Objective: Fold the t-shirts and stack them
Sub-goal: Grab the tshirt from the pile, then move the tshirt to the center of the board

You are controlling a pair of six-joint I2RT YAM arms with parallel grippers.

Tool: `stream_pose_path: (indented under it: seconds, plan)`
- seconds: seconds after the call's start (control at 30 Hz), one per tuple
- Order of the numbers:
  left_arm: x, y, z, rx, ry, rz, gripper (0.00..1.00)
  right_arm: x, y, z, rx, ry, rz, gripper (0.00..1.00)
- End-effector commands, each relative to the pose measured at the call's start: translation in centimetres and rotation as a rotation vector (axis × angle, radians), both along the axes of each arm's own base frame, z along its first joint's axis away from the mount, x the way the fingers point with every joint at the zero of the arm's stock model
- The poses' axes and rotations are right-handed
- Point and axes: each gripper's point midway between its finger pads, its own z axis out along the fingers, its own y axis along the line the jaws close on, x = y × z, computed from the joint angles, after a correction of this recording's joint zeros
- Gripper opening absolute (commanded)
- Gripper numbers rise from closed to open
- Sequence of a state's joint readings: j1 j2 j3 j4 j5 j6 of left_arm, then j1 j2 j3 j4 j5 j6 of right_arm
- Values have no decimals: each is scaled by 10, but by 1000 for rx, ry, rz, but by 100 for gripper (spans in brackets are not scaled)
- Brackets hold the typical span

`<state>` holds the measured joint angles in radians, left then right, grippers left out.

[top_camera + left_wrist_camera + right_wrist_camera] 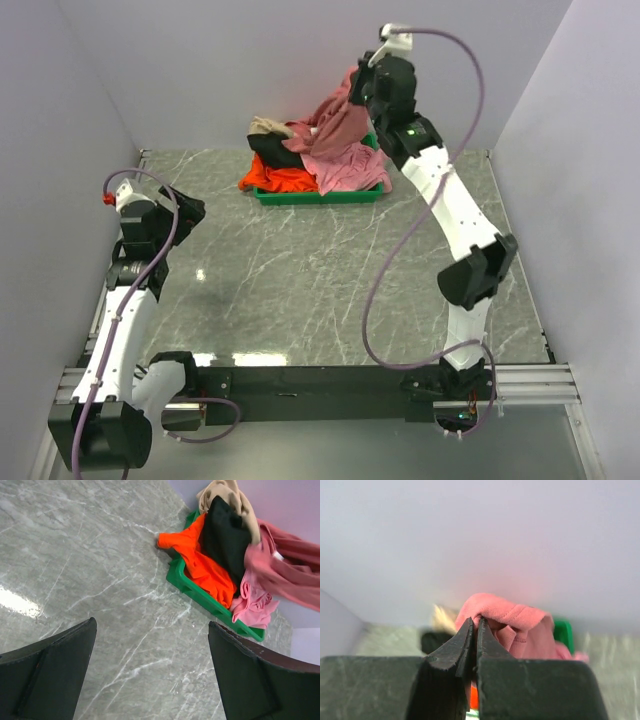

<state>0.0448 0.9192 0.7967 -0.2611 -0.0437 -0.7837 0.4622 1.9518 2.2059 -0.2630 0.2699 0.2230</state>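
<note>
A green tray [320, 196] at the back of the table holds a heap of t-shirts. My right gripper [357, 92] is shut on a fold of the dusty brick-red shirt [338, 118] and holds it up above the tray, the cloth hanging down into the heap; the wrist view shows the fingertips [475, 624] pinching the shirt [512, 617]. Light pink [348, 168], orange-red [275, 178], black [280, 150] and tan [265, 126] shirts lie in the tray. My left gripper [190, 210] is open and empty above the bare table at the left [152, 626].
The left wrist view shows the tray [200, 598] with the orange-red [205, 562], black [227, 540], tan [225, 492], brick-red [290, 577] and pink [255, 604] shirts. The grey marble tabletop [320, 290] lies between tray and arm bases. Walls enclose three sides.
</note>
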Motion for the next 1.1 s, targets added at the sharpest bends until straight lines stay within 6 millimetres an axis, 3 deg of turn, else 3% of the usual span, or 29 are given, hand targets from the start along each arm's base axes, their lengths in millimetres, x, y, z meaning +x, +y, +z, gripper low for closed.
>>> stream_pose_path:
  seconds: [0.0, 0.03, 0.07, 0.17, 0.33, 0.4, 0.57, 0.7, 0.83, 0.97, 1.07]
  plan:
    - [-4, -3, 18, -25, -36, -7, 99, -31, -19, 96, 65, -232, -33, 0]
    - [-5, -3, 18, -27, -36, -7, 99, -36, -18, 108, 76, -257, -33, 0]
    - [-6, -3, 18, -33, -35, -3, 99, -46, -22, 132, 98, -302, -33, 0]
    - [-8, -6, 19, -40, -38, -16, 99, -64, -27, 170, 129, -394, -40, 0]
    - [-8, -7, 17, -50, -25, -14, 99, -101, -37, 218, 195, -505, -20, 0]
    - [-8, -10, 16, -61, -16, -26, 99, -112, -26, 218, 184, -494, 38, 0]
    - [-10, -18, 20, -90, -18, -64, 99, -163, -2, 225, 140, -469, 170, 0]
    - [-18, -21, 21, -114, -11, -68, 99, -223, 33, 241, 137, -502, 317, 0]
    - [-29, -24, 25, -129, -12, -72, 99, -276, 45, 265, 188, -562, 409, 0]
    - [-46, -26, 41, -124, -53, -83, 99, -310, 59, 283, 193, -634, 527, 0]
    - [-61, -19, 51, -106, -57, -48, 99, -334, 69, 284, 239, -613, 656, 0]
